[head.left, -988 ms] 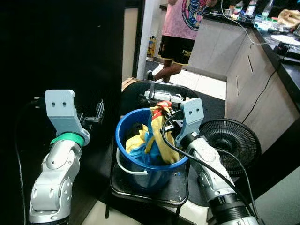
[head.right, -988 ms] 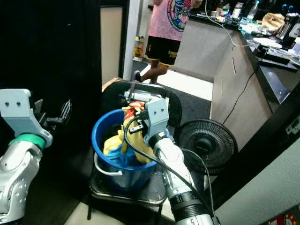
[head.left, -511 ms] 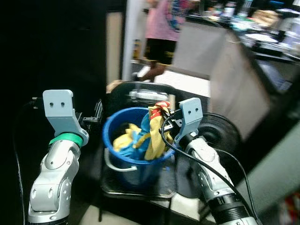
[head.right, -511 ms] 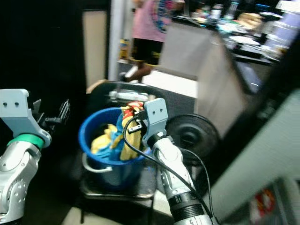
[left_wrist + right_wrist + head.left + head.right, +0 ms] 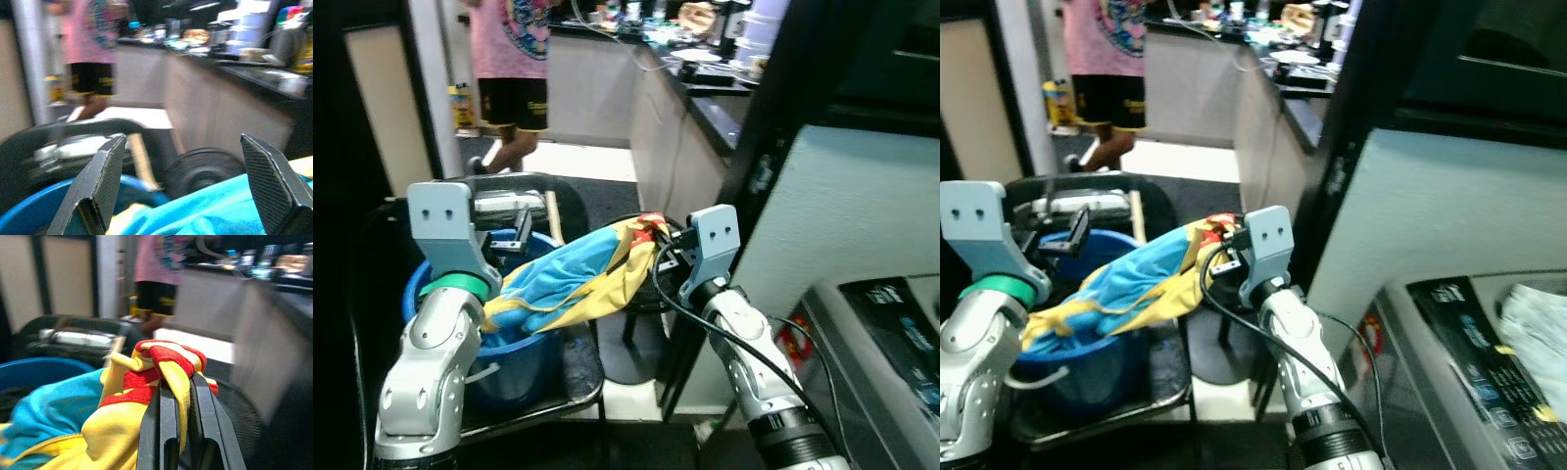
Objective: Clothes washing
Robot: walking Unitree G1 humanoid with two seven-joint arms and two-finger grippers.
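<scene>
right gripper (image 5: 178,396) is clamped on the red-and-yellow edge of 1 garment (image 5: 578,284), which stretches from the blue bucket (image 5: 509,362) toward the washer (image 5: 1469,333). left gripper (image 5: 188,181) is spread wide, holding nothing, just above the cloth. judged soft, light, prone to drag; grip bunched fabric. person (image 5: 514,59) stands beyond.

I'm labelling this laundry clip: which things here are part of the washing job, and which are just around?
Job:
yellow and blue garment
blue bucket
washing machine
right gripper, shut on the garment
left gripper, open

Just around:
fan
person
counter
</scene>
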